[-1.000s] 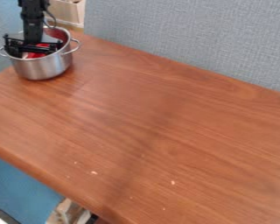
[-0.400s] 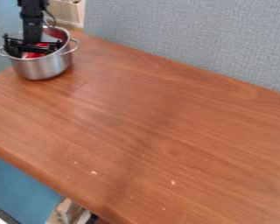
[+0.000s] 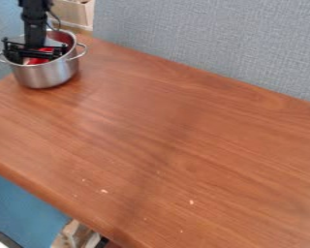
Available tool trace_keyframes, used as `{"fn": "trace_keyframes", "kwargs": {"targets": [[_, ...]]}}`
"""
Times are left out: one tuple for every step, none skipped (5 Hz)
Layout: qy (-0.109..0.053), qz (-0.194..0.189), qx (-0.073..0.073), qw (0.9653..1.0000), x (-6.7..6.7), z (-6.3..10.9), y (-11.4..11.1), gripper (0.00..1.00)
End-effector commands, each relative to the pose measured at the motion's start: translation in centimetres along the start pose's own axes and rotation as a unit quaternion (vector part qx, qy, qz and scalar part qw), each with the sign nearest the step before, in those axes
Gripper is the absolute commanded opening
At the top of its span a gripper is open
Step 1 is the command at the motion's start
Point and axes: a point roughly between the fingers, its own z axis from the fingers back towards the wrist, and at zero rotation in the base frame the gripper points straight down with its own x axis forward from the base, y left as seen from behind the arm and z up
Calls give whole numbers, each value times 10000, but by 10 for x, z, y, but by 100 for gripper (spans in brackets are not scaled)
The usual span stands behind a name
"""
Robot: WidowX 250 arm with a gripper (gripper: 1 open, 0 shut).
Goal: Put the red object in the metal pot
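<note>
The metal pot (image 3: 44, 72) stands at the far left corner of the wooden table (image 3: 170, 136). The red object (image 3: 44, 57) lies inside it, showing as red patches between the fingers and along the inner wall. My gripper (image 3: 39, 46) points down into the pot, its black fingers (image 3: 15, 47) spread apart on either side of the red object. The jaws stand open and the arm rises out of the top of the frame.
A pale box-like thing (image 3: 75, 12) stands behind the pot against the grey-blue wall. The table's front edge runs diagonally along the lower left, with blue floor beyond it.
</note>
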Motion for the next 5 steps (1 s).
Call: {"fn": "trace_keyframes", "kwargs": {"targets": [[71,237,-41,9997,-1,-3,19,100],[96,250,-49,9996,-1,-3,20,100],[124,260,-54,9996,-1,-3,20,100],[154,269,-56,9995,0,-3,21,100],[184,278,-57,9994,0,-3,22,100]]}}
